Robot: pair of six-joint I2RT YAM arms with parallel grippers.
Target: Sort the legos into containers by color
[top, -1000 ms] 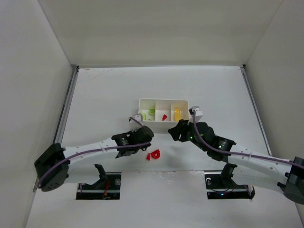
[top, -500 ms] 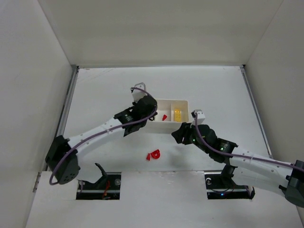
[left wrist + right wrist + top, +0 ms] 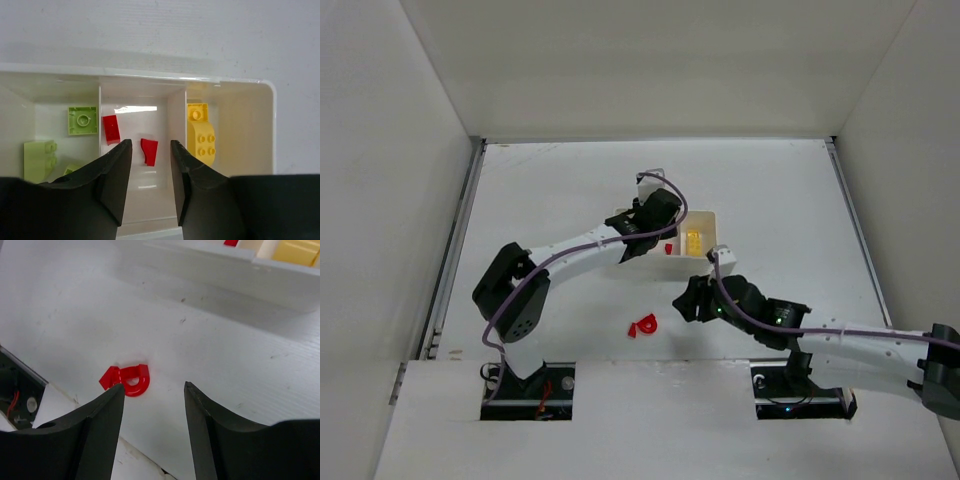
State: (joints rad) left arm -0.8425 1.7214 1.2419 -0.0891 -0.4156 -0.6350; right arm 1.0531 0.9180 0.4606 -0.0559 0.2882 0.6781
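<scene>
The white tray (image 3: 706,216) has three compartments. In the left wrist view (image 3: 150,77) the left one holds light green legos (image 3: 83,120), the middle one two red legos (image 3: 111,129), and the right one a yellow lego (image 3: 201,134). My left gripper (image 3: 648,240) hangs open and empty over the middle compartment (image 3: 149,144). Two red legos (image 3: 643,326), one arch-shaped, lie together on the table near the front. My right gripper (image 3: 685,303) is open and empty just right of them, above the table (image 3: 153,386). The red legos (image 3: 127,380) sit by its left fingertip.
The white table is walled on the left, back and right. Two cut-outs with cables (image 3: 535,385) lie along the near edge by the arm bases. The tray's near wall (image 3: 225,265) shows beyond my right gripper.
My left gripper moved from beside the loose red legos up over the tray's middle compartment, and it is open. My right gripper moved lower and slightly toward the front.
</scene>
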